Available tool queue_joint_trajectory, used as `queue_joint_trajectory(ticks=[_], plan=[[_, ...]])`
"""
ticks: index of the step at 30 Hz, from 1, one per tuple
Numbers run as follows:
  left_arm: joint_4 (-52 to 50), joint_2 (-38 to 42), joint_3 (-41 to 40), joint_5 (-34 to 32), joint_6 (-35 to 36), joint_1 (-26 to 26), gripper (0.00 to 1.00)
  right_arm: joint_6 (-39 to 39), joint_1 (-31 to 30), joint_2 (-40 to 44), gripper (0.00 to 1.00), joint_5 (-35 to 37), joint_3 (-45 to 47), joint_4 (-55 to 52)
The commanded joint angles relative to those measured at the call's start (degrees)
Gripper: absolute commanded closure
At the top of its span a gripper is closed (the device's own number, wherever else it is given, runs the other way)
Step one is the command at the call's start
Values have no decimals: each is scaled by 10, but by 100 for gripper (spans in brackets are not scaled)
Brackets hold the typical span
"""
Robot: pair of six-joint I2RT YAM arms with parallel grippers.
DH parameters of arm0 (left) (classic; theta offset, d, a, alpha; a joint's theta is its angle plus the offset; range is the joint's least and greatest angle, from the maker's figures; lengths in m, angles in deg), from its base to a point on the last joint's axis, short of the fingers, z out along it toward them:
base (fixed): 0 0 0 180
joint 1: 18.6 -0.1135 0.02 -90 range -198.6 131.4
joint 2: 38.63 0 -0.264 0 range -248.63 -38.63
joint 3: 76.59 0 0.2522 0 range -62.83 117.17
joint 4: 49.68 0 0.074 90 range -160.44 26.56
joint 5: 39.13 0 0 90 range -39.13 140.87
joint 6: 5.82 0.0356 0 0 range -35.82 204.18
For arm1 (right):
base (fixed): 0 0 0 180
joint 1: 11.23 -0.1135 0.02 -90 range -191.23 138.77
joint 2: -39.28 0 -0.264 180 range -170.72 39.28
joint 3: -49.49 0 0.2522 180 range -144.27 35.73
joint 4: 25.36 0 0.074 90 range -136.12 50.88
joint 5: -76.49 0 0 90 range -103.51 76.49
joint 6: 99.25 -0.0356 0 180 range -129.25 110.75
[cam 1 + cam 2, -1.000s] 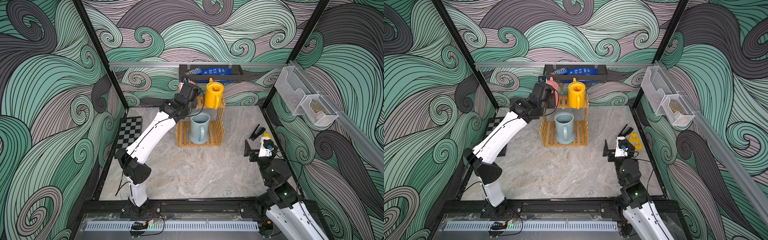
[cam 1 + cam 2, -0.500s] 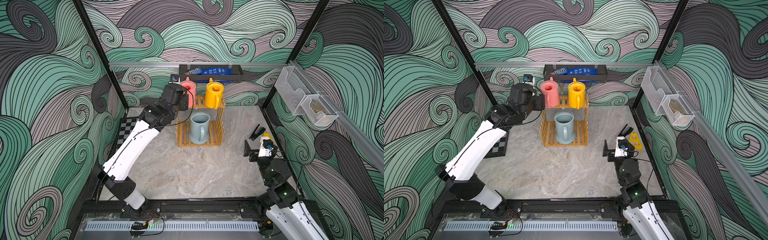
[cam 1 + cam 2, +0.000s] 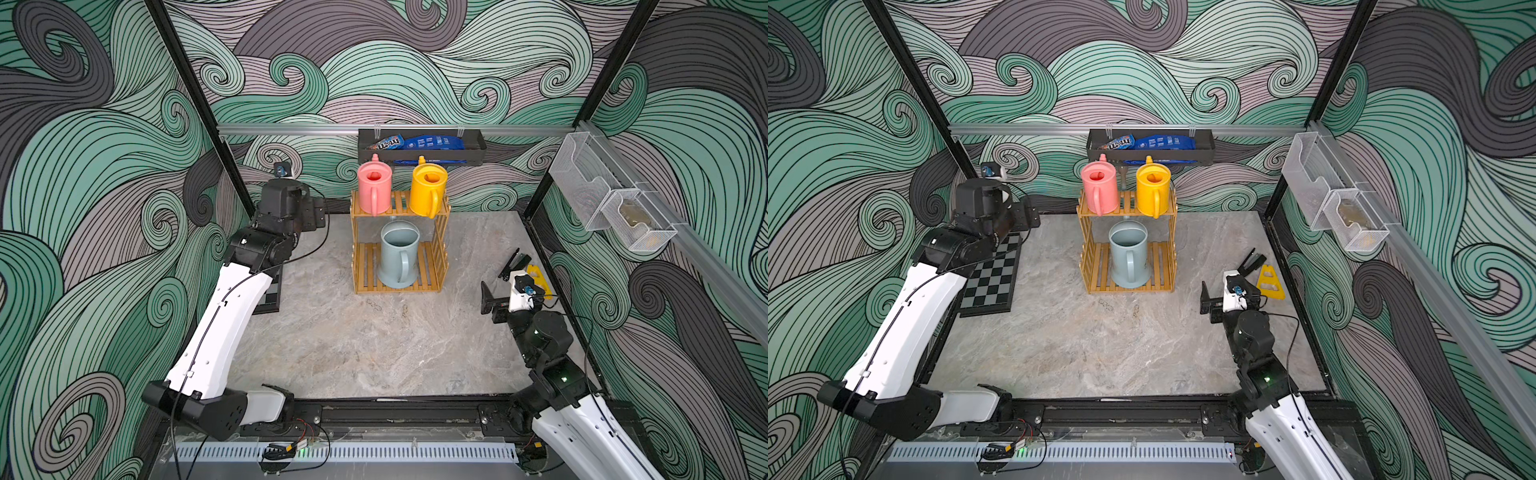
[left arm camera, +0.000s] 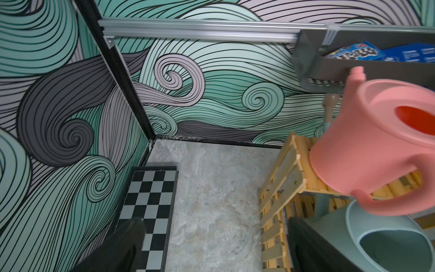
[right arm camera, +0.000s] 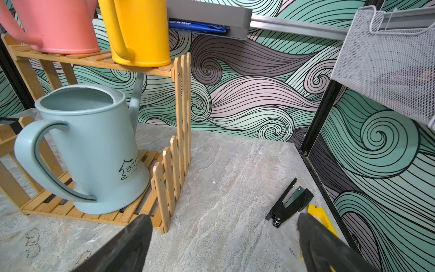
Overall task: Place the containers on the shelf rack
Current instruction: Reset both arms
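While plastic pink can (image 3: pixel 374 189), yellow can (image 3: pixel 428 191) top slatted wood rack (image 3: pixel 362 270), blue can (image 3: pixel 397 257) below, L gripper (image 4: pixel 215 223), R gripper (image 5: pixel 224 219) gape wide, empty.

1. Marble tabletop (image 3: pixel 374 353): shelf rack (image 3: pixel 440 249) stands on it, between left gripper (image 3: pixel 319 214) and right gripper (image 3: pixel 509 297), apart from both.
2. Rack top tier: pink can (image 3: pixel 374 187), yellow can (image 3: pixel 428 189), side by side. Bottom tier: blue can (image 3: pixel 397 257).
3. Chessboard (image 3: pixel 992 278) flat on the tabletop near left gripper. Black stapler (image 3: pixel 1252 262) and yellow piece (image 3: pixel 1271 279) just beyond right gripper.
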Motion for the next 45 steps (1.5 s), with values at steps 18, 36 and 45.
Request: queue_joint_trajectory(ticks=[18, 36, 45], plan=[[274, 41, -375, 146, 53, -156, 1, 30, 44, -168, 1, -56, 31, 272], [743, 15, -664, 208, 106, -155, 1, 5, 78, -374, 1, 26, 120, 579], [826, -5, -694, 218, 114, -155, 1, -26, 117, -453, 1, 11, 136, 683]])
